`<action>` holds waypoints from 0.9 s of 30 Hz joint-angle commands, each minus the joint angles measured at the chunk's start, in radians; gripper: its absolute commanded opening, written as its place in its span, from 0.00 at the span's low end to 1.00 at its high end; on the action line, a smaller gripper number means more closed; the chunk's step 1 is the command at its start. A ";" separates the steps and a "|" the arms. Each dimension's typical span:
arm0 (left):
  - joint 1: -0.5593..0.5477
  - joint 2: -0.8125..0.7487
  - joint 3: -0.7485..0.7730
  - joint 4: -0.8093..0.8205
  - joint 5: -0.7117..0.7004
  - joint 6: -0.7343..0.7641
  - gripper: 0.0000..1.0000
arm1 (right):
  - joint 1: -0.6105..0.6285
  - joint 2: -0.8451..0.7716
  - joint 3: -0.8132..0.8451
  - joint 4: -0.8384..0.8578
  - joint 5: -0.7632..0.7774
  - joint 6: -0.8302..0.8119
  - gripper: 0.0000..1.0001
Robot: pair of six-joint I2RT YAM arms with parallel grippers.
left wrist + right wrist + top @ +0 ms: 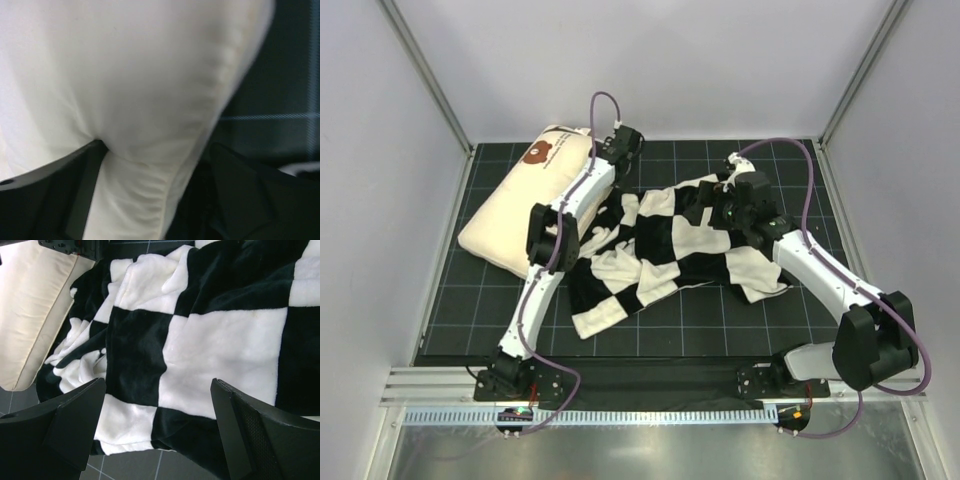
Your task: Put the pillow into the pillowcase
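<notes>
The cream pillow [515, 210] lies at the back left of the mat, its brown bear mark facing up. My left gripper [620, 142] stands at the pillow's far right corner. In the left wrist view the pillow [130, 90] fills the frame, and its seamed edge runs down between the wide-open fingers [50, 200] of the left gripper [155, 200]. The black-and-white checked pillowcase [665, 250] lies crumpled in the middle. My right gripper [727, 197] hovers open over its far right part. In the right wrist view the pillowcase [225, 340] spreads under the right gripper [157, 415], which grips nothing.
A black gridded mat [720, 325] covers the table, with white walls and metal posts close around it. The pillow [30, 305] shows at the left of the right wrist view, touching the pillowcase. Both arm bases sit at the near edge.
</notes>
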 commanded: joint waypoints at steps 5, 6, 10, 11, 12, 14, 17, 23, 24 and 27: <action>0.079 -0.030 0.007 -0.018 -0.221 0.015 0.00 | -0.001 -0.051 0.007 0.036 -0.017 -0.020 0.94; 0.079 -0.096 -0.043 0.005 -0.226 0.032 0.00 | 0.000 -0.048 0.007 0.039 -0.025 -0.020 0.94; 0.089 -0.327 -0.259 0.171 -0.225 0.070 0.00 | 0.000 -0.038 0.001 0.042 -0.051 -0.020 0.94; 0.099 -0.371 -0.295 0.189 -0.212 0.070 0.00 | 0.000 -0.039 -0.005 0.042 -0.056 -0.020 0.94; 0.099 -0.411 -0.331 0.208 -0.186 0.070 0.00 | 0.000 -0.045 -0.011 0.043 -0.057 -0.020 0.94; 0.099 -0.546 -0.451 0.237 -0.186 0.093 0.00 | 0.000 -0.050 -0.024 0.043 -0.065 -0.025 0.93; 0.099 -0.742 -0.640 0.290 -0.172 0.032 0.00 | 0.000 -0.061 -0.031 0.034 -0.085 -0.043 0.94; 0.054 -1.104 -1.063 0.418 0.115 -0.037 0.00 | 0.015 -0.038 -0.039 0.063 -0.211 -0.028 0.93; 0.048 -1.145 -1.103 0.439 0.112 -0.055 0.00 | 0.028 -0.028 -0.035 0.068 -0.212 -0.014 0.93; 0.045 -1.295 -1.270 0.534 0.128 -0.118 0.00 | 0.074 0.031 0.007 0.065 -0.186 0.013 0.91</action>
